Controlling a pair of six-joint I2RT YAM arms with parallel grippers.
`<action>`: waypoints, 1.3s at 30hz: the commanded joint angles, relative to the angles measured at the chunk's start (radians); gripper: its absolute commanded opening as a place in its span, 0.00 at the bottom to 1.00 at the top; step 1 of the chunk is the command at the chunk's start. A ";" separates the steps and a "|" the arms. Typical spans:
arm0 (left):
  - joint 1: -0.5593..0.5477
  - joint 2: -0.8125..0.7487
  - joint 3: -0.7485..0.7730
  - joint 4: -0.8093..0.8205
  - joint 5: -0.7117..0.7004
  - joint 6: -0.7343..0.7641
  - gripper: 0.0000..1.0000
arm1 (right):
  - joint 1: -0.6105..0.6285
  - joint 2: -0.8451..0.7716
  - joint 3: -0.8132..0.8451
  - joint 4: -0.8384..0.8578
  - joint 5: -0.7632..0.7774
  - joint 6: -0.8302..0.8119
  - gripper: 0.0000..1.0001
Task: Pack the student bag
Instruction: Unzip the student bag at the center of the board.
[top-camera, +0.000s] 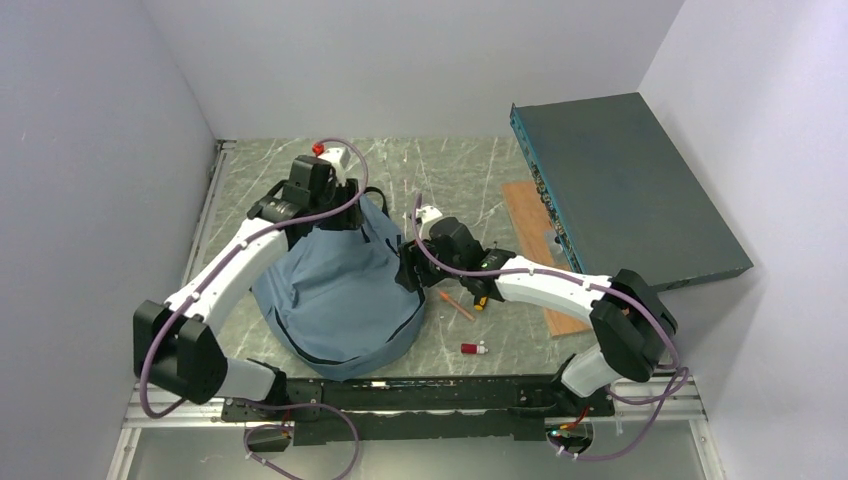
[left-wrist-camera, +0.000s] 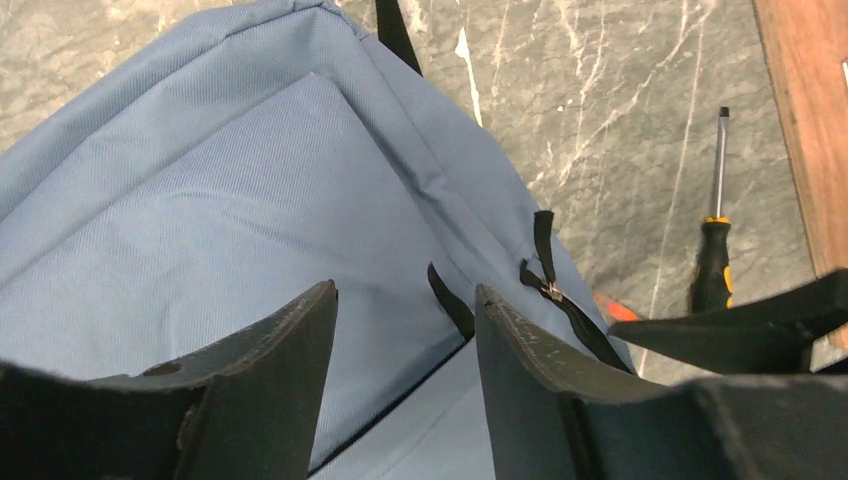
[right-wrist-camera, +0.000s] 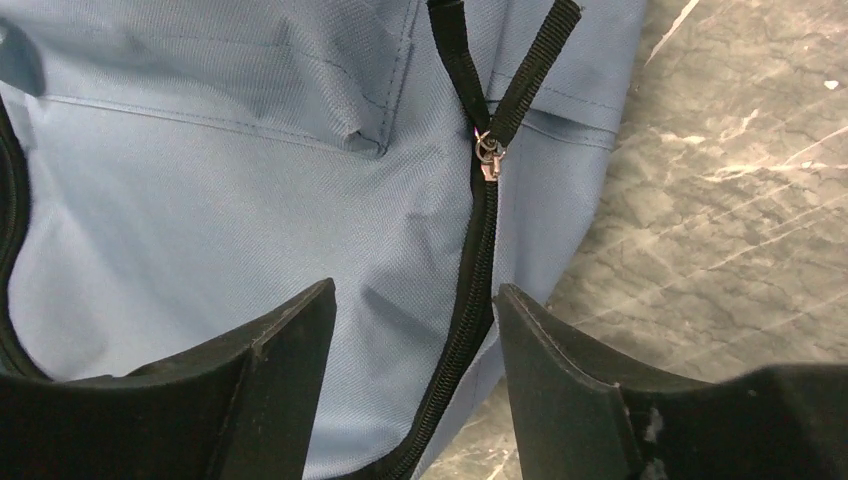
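- Lying on the grey marbled table (top-camera: 460, 175), left of centre, is the student bag (top-camera: 340, 290); it is a soft dusty-blue backpack, slumped flat towards the arm bases, its top end lifted towards the far wall
- the left gripper (top-camera: 345, 212) hangs over that raised far end of the bag; in the left wrist view its two dark fingers (left-wrist-camera: 290, 360) stand apart with blue fabric showing through the gap; nothing is pinched, so it is released
- a black zip pull (left-wrist-camera: 544, 245) sits on the bag's side just past the left gripper's right-hand finger
- the right gripper (top-camera: 405, 268) is at the bag's right flank, close against the fabric; its jaws are spread too, gripping nothing
- in the right wrist view the black zipper line runs up between the fingers (right-wrist-camera: 560, 370) to a small metal slider (right-wrist-camera: 488, 158), where two black tapes fork away
- whether either gripper's fingertips touch the cloth cannot be told
- a screwdriver (left-wrist-camera: 712, 265) with a black and yellow handle lies on the table just right of the bag, beside a thin orange stick (top-camera: 456, 305)
- a small red item (top-camera: 474, 348) lies nearer the bases, apart from the bag
- a wooden board (top-camera: 530, 225) lies to the right, partly under a dark teal flat box (top-camera: 630, 190) that leans at the right wall
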 joint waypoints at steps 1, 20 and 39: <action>0.003 0.043 0.047 0.047 0.030 0.017 0.55 | -0.002 -0.045 -0.033 0.051 0.024 -0.025 0.61; 0.000 0.117 -0.030 0.109 0.164 -0.012 0.26 | -0.002 -0.016 0.016 0.034 0.029 -0.051 0.81; -0.006 -0.081 -0.182 0.018 0.038 -0.062 0.00 | -0.003 0.095 0.050 0.057 0.028 0.059 0.42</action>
